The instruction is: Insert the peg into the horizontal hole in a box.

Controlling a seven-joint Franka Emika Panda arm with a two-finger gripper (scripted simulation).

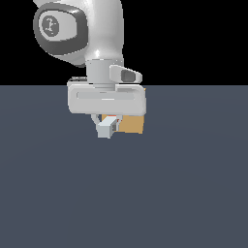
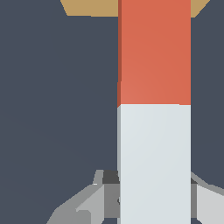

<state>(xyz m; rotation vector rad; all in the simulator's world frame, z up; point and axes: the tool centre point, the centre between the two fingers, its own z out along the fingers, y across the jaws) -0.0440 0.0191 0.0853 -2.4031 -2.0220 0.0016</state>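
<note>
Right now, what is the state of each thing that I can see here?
peg: held at its white end, orange end pointing at the box
gripper: jaws shut on the peg
box: on the floor behind the gripper, partly hidden
hole: not visible in either view

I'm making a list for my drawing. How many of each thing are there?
Peg (orange-red and pale grey-white): 1
Box (tan): 1
Gripper (white, holding the peg): 1
Total: 3

The hand [image 2: 154, 192] grips the peg [image 2: 154, 109] by its pale end, orange end toward the box [image 2: 89, 7].
</note>
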